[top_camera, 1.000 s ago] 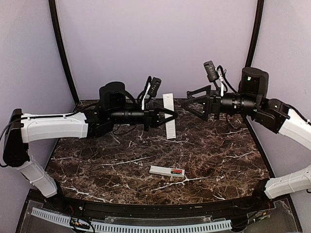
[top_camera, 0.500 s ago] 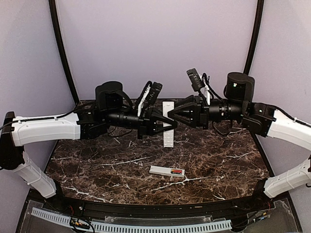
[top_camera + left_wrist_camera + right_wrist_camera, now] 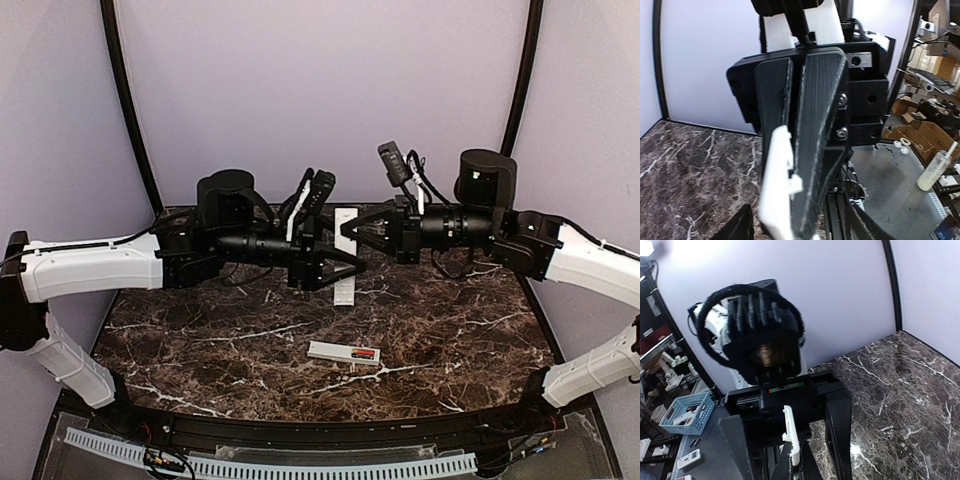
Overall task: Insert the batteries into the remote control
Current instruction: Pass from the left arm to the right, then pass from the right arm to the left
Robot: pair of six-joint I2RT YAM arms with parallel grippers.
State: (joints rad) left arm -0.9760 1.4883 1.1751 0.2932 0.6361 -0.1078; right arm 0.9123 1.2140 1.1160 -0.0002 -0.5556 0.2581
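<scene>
The remote control [image 3: 335,351] lies flat on the marble near the front, a slim white bar. At its right end a small red-orange and dark patch [image 3: 364,353] shows where the batteries sit; they are too small to tell apart. Above the table's back middle a thin white cover strip [image 3: 346,285] hangs upright between both grippers. My right gripper [image 3: 344,232] [image 3: 801,467] is shut on the strip [image 3: 792,435]. My left gripper [image 3: 352,263] [image 3: 800,235] is open, its fingers [image 3: 838,430] standing apart on either side of the strip [image 3: 777,185].
Black curved posts [image 3: 125,100] frame the purple back wall. The dark marble table [image 3: 200,340] ends at a black front rim [image 3: 300,432]. Both arms reach inward and meet tip to tip over the back middle.
The right gripper has moved left to the strip and closed on it. The left gripper, which held the strip shut, has opened.
</scene>
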